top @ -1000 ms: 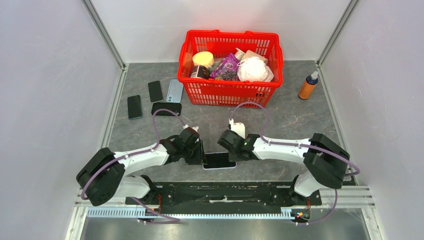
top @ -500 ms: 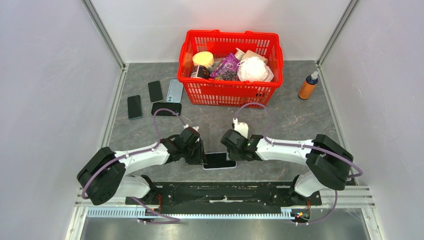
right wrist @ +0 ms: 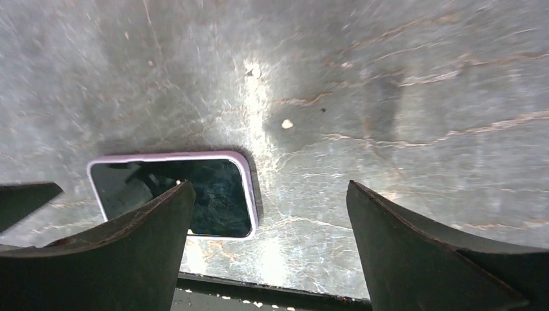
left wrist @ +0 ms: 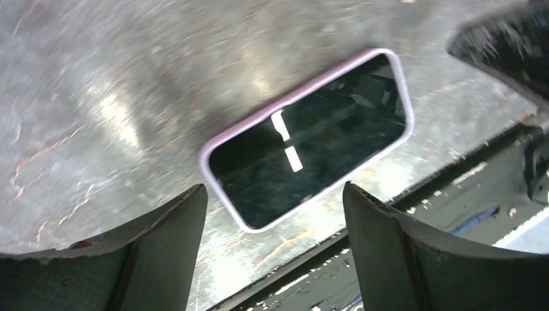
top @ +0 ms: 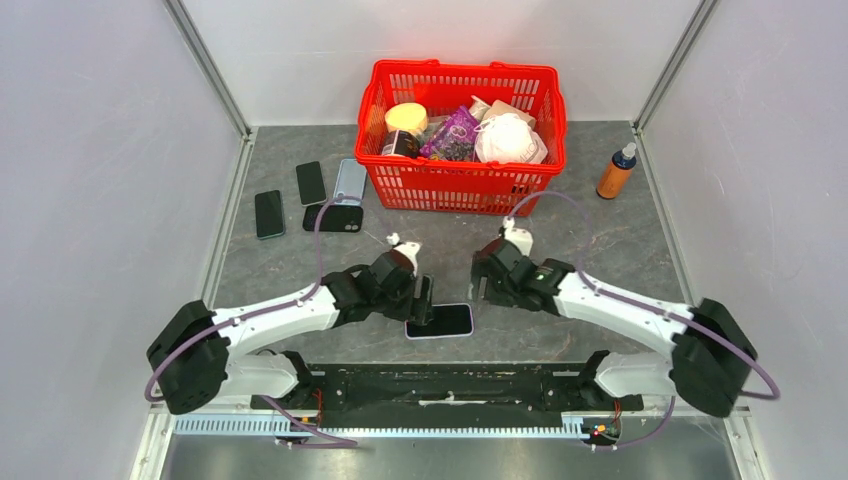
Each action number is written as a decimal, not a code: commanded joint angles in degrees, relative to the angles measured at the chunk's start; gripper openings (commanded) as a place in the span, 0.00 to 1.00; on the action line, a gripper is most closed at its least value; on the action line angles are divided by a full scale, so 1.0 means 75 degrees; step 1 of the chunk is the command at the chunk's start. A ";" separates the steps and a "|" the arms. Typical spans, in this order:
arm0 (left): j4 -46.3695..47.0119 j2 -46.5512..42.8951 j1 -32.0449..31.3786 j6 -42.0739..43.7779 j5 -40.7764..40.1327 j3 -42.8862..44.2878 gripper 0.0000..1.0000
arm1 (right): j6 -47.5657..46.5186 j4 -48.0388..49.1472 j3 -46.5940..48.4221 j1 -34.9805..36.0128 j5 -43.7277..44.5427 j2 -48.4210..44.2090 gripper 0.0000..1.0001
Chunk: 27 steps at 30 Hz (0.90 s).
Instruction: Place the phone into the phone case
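Off phone, both tools withdrawn, open

The screen of the phone is glossy dark glass, mirror-bright, rimmed by a smooth lilac case, plastic by the look. The table is grey, stone-veined, with a dull sheen. The basket is shiny red plastic.

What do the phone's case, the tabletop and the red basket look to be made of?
Case: soft lilac plastic or silicone, likely; thin matte rim, rounded corners. Tabletop: grey stone-look slab or laminate, rust veins, glare patches. Basket: glossy red moulded plastic, slotted lattice walls.
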 commanded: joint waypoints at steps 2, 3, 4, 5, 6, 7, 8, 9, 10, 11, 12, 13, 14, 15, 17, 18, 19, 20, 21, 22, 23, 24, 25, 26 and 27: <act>-0.0308 0.0466 -0.1124 0.1869 -0.0692 0.1192 0.84 | -0.0029 -0.0797 -0.0067 -0.0537 0.0425 -0.1201 0.97; -0.0328 0.0647 -0.1273 0.2153 -0.0713 0.1329 0.85 | -0.0027 -0.0927 -0.0061 -0.0622 0.0487 -0.1439 0.97; -0.0343 0.0788 -0.1471 0.2467 -0.0788 0.1486 0.85 | -0.0015 -0.1038 -0.0059 -0.0748 0.0544 -0.1646 0.97; -0.0343 0.0925 -0.1618 0.2738 -0.0887 0.1584 0.86 | -0.0014 -0.1169 -0.0049 -0.0859 0.0603 -0.1903 0.97; -0.0258 0.1010 -0.1778 0.3055 -0.0969 0.1648 0.87 | -0.0011 -0.1284 -0.0054 -0.0965 0.0669 -0.2191 0.97; -0.0146 0.1096 -0.1901 0.3338 -0.1091 0.1662 0.88 | 0.0003 -0.1410 -0.0070 -0.1087 0.0742 -0.2405 0.97; 0.0062 0.1125 -0.1995 0.3796 -0.1166 0.1638 0.88 | 0.0019 -0.1553 -0.0090 -0.1210 0.0800 -0.2746 0.97; 0.0394 0.1124 -0.2036 0.4225 -0.1169 0.1521 0.88 | 0.0043 -0.1633 -0.0111 -0.1323 0.0820 -0.2988 0.97; 0.0643 0.1103 -0.2053 0.4577 -0.1076 0.1404 0.89 | 0.0062 -0.1705 -0.0136 -0.1401 0.0832 -0.3268 0.97; 0.0896 0.1105 -0.2056 0.4958 -0.0947 0.1293 0.89 | 0.0069 -0.1757 -0.0143 -0.1489 0.0818 -0.3509 0.97; 0.1095 0.1134 -0.2056 0.5302 -0.0815 0.1223 0.89 | 0.0067 -0.1804 -0.0144 -0.1548 0.0781 -0.3680 0.97; 0.1272 0.1165 -0.2063 0.5622 -0.0644 0.1156 0.90 | 0.0056 -0.1861 -0.0127 -0.1590 0.0765 -0.3837 0.97; 0.1365 0.1268 -0.2056 0.5869 -0.0467 0.1148 0.90 | 0.0059 -0.1938 -0.0089 -0.1617 0.0740 -0.3924 0.97; 0.1449 0.1384 -0.2056 0.6129 -0.0345 0.1163 0.90 | 0.0062 -0.2011 -0.0046 -0.1638 0.0724 -0.4019 0.97; 0.1472 0.1670 -0.2056 0.6521 0.0006 0.1236 0.90 | 0.0057 -0.2131 0.0017 -0.1645 0.0669 -0.4160 0.97; 0.1371 0.1805 -0.2062 0.6729 0.0119 0.1334 0.91 | 0.0059 -0.2180 0.0037 -0.1653 0.0662 -0.4250 0.97; 0.1302 0.1986 -0.2048 0.6886 0.0373 0.1395 0.91 | 0.0057 -0.2246 0.0054 -0.1662 0.0654 -0.4324 0.97; 0.1238 0.2131 -0.2047 0.7085 0.0496 0.1454 0.91 | 0.0063 -0.2296 0.0067 -0.1654 0.0670 -0.4423 0.97; 0.1200 0.2252 -0.2045 0.7226 0.0589 0.1515 0.91 | 0.0059 -0.2354 0.0076 -0.1648 0.0680 -0.4507 0.97; 0.1218 0.2368 -0.2045 0.7349 0.0630 0.1544 0.91 | 0.0057 -0.2400 0.0079 -0.1661 0.0694 -0.4608 0.97; 0.1273 0.2434 -0.2028 0.7487 0.0599 0.1548 0.91 | 0.0050 -0.2440 0.0107 -0.1668 0.0698 -0.4694 0.97; 0.1305 0.2509 -0.1996 0.7569 0.0610 0.1548 0.91 | 0.0062 -0.2505 0.0130 -0.1671 0.0699 -0.4758 0.97; 0.1341 0.2571 -0.1929 0.7637 0.0655 0.1558 0.91 | 0.0077 -0.2546 0.0148 -0.1667 0.0700 -0.4811 0.97; 0.1397 0.2620 -0.1863 0.7671 0.0684 0.1557 0.92 | 0.0068 -0.2580 0.0161 -0.1666 0.0687 -0.4847 0.97; 0.1480 0.2669 -0.1805 0.7706 0.0729 0.1548 0.92 | 0.0070 -0.2600 0.0161 -0.1665 0.0665 -0.4875 0.97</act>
